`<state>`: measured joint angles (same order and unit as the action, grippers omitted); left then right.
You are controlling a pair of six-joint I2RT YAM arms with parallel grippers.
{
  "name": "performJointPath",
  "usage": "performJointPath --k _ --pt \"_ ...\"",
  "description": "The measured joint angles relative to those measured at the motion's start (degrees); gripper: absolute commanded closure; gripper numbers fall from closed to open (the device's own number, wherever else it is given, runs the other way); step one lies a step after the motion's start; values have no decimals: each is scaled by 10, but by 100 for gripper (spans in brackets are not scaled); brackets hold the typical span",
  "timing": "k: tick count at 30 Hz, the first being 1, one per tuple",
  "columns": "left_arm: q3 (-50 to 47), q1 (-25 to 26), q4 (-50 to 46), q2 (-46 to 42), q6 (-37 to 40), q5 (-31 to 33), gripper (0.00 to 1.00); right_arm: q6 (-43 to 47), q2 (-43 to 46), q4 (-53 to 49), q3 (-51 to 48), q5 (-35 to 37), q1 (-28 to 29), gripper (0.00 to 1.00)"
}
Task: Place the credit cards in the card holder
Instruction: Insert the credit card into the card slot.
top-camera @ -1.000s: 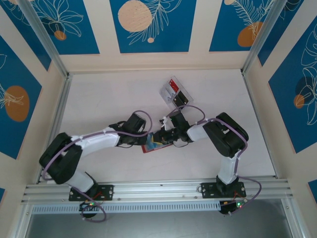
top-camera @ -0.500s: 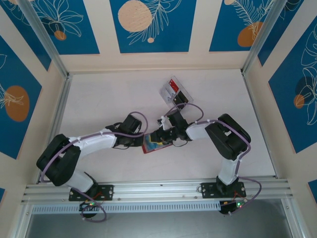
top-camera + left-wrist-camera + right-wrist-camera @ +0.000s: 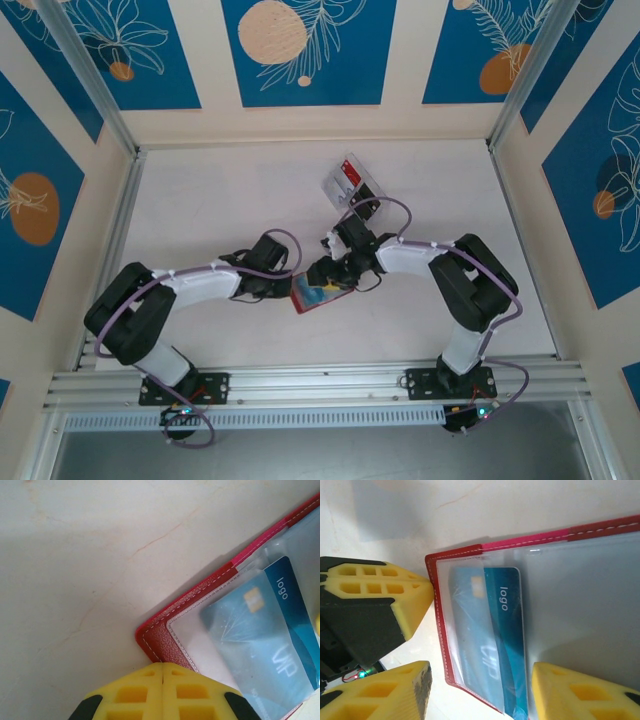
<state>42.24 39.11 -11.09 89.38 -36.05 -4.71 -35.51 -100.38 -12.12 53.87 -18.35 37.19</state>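
Observation:
The red card holder lies open on the table between both arms. A blue credit card printed "logo" sits inside its clear pocket, also seen as the blue credit card. My left gripper is shut, and its yellow tips rest on the holder's red corner. My right gripper is open, one finger on each side of the card's near end, holding nothing. More credit cards, red and black, lie in a clear tray.
The clear plastic tray stands on the table beyond the holder, just behind the right wrist. Aluminium rails run along the table's left, right and near edges. Bare table surface lies to the left and the far right.
My right gripper has opened and let go of the blue card, which stays in the pocket. Both arms and the holder shifted slightly; the left gripper stayed shut.

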Motion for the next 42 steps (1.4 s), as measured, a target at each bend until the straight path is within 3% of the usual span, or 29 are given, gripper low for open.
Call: performJointPath --k 6,11,27,42 --pt "-3 0 9 1 0 -2 100 19 2 -42 21 30 3 85" --pt "-4 0 11 1 0 -2 100 26 2 -67 37 57 5 99" --pt "-5 0 13 1 0 -4 100 37 -42 -110 78 122 22 100" --pt "-5 0 16 5 0 -12 100 33 -60 -100 90 98 32 100"
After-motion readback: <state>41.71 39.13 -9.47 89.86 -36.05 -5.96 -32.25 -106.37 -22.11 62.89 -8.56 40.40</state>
